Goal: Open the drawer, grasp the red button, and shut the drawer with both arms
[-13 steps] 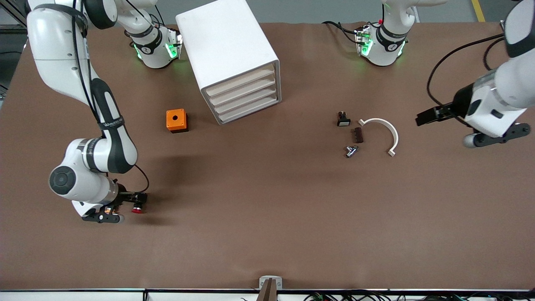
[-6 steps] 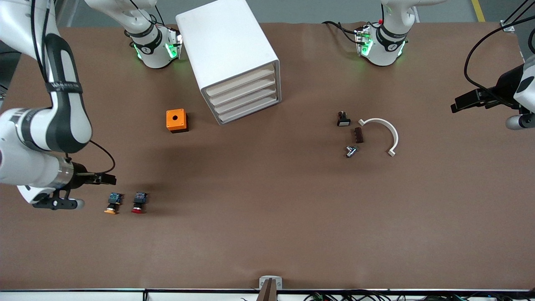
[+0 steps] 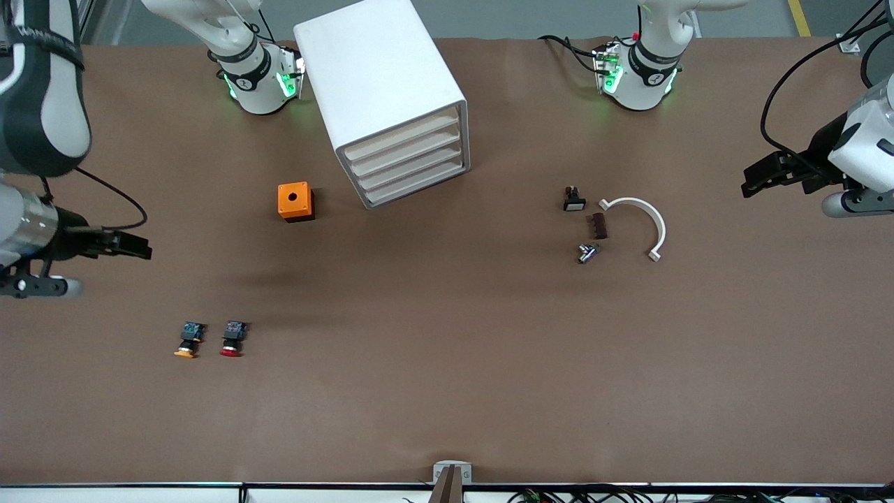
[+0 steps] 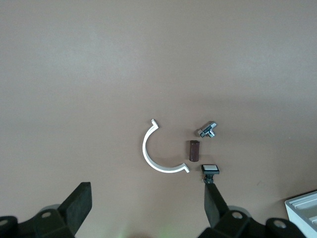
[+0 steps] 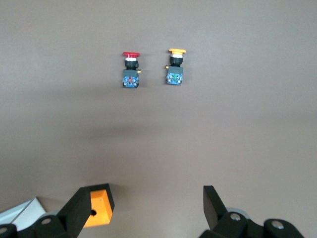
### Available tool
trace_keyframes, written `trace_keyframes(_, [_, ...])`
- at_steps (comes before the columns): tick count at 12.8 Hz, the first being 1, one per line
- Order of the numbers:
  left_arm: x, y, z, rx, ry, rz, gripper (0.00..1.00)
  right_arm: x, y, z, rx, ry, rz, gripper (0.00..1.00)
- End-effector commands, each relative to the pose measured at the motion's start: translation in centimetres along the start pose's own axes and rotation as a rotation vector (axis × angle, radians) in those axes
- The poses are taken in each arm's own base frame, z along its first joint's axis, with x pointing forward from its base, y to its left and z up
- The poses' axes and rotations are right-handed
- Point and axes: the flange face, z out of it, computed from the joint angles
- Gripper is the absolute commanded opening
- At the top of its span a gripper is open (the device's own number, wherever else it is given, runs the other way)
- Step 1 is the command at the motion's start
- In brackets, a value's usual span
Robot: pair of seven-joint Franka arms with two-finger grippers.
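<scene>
Two black two-finger grippers are held spread and empty above the brown table: the right gripper (image 3: 136, 246) at its own end, the left gripper (image 3: 754, 178) likewise. The small red-capped push button (image 3: 231, 339) lies beside an orange-capped button (image 3: 188, 339); the uppermost cream-fronted drawer (image 3: 401, 136) is shut.

My arms (image 3: 42, 84) wear glossy white plastic shells with black joint rings, and my grippers, the left (image 4: 148, 208) and the right (image 5: 148, 208), look like matt black plastic. The table (image 3: 447, 391) under me is a matt brown sheet, smooth and without shine, and on it the cabinet (image 3: 377, 77) looks like smooth white plastic with a soft sheen, its drawer (image 3: 404, 136) fronted in dull cream. The button (image 5: 131, 69) has a shiny red cap on black and blue plastic, the orange button (image 5: 175, 66) beside it looks alike, the box (image 3: 295, 201) is smooth orange plastic, the clamp (image 4: 158, 148) is matt white plastic, and the fitting (image 4: 207, 130) gleams like bare metal.
</scene>
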Motion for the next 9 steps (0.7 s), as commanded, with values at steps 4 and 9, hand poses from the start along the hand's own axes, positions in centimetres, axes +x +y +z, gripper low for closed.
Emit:
trace_keyframes(4, [-0.6,-0.7,-1.7,0.017,0.034,0.021,1.00,-4.4,0.7,-5.1,0.008,0.016,0.016,1.00])
trace_keyframes(9, [-0.6,-0.9,-2.8,0.015,0.055,0.030,1.00,-5.2,0.6,-10.6,-0.031,0.069,0.010,1.00])
